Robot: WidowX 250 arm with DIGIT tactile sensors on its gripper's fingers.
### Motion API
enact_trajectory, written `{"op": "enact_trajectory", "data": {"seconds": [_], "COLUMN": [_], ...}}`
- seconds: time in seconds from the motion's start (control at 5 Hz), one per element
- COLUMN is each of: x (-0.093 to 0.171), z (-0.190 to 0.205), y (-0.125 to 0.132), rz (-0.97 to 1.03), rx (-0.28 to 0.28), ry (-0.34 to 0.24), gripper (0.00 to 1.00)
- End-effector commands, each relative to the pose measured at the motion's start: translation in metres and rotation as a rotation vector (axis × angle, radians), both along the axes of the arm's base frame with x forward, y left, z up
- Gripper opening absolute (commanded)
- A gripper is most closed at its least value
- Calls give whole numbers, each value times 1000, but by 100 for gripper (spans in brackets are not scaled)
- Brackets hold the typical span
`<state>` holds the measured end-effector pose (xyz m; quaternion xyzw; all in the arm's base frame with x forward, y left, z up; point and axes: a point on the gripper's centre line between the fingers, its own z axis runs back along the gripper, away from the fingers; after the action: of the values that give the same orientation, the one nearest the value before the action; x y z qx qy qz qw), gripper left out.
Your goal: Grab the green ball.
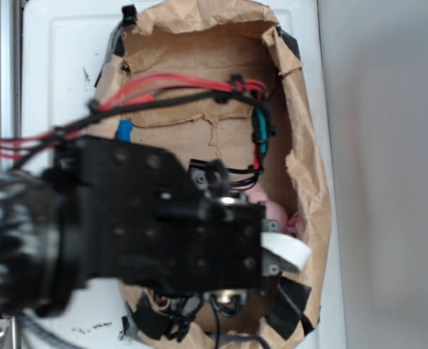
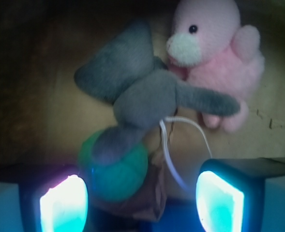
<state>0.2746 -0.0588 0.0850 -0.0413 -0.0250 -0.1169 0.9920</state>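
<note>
Brown crinkly paper bag (image 1: 308,182) holds the small bumpy green ball (image 2: 115,171) under the soft grey plush toy (image 2: 142,96), so the robot's spread, empty jaws might pinch the toy's leg instead.

From my overhead feed, the black arm (image 1: 126,225) reaches in from the left and covers part of the brown paper-lined bin's lower half. Red and black cables (image 1: 177,91) run from the arm across the bin's upper part, with a teal wire (image 1: 260,127) beside them. I see one white gripper finger (image 1: 286,251) poking out at the arm's right end; I can't judge the jaws. A bit of pink plush (image 1: 275,211) shows just above that finger. The bin sits on a white surface (image 1: 61,58).
</note>
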Motion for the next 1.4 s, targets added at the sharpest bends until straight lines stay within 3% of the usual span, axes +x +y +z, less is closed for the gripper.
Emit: {"op": "enact_trajectory", "data": {"seconds": [0.0,0.2,0.4,0.8,1.0,1.2], "x": [-5,-14,-17,-28,-32,-36], "z": [2,-5,-21,-45,-45,-35], "y": [-17,-25,-32,-42,-42,-41], "rz": [-98,-122,-116,-104,-105,-97], "rx": [-23,-63,-67,-5,-18,-40], "ry": [-36,-41,-20,28,70,75], "gripper": [100,100,100,100,100,0]}}
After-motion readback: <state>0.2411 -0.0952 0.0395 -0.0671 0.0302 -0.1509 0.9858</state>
